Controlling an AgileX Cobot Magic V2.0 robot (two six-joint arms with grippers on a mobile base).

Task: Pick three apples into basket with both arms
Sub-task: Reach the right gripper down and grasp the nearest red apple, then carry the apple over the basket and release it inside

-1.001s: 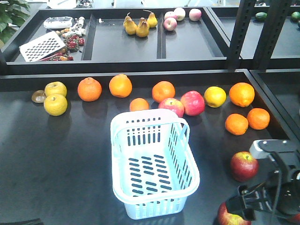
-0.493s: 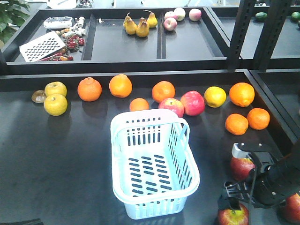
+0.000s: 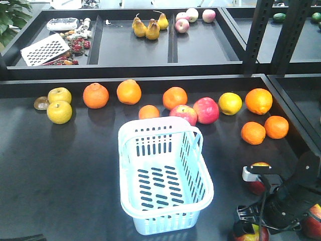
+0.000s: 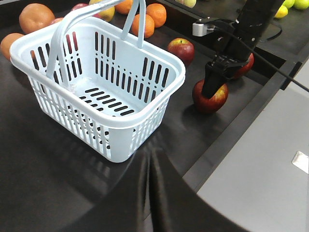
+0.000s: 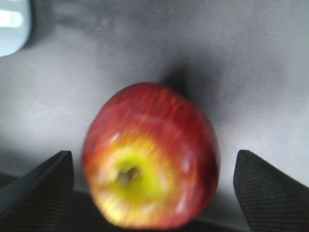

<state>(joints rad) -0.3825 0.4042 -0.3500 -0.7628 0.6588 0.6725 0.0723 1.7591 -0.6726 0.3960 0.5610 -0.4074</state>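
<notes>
While another apple (image 4: pixel 181 50) lies nearby, the spread right tool (image 5: pixel 152 153) flanks one apple (image 4: pixel 218 99).

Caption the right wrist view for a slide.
Right hand open, straddling a dark red apple on the black table; basket corner at upper left.

Bright, even overhead light fills the sharp front view, leaving short soft shadows under the oranges (image 3: pixel 96 95) and a pale sheen on the dark table (image 3: pixel 60 170). The left wrist view is crisp on the basket (image 4: pixel 153 100), but the left gripper (image 4: pixel 149 164) at its bottom edge is a dark, out-of-focus smear. The right wrist view is dimmer and blurred: the apple (image 5: pixel 149 154) looks soft-edged, with a dark shadow behind it and grey glare on the table.
</notes>
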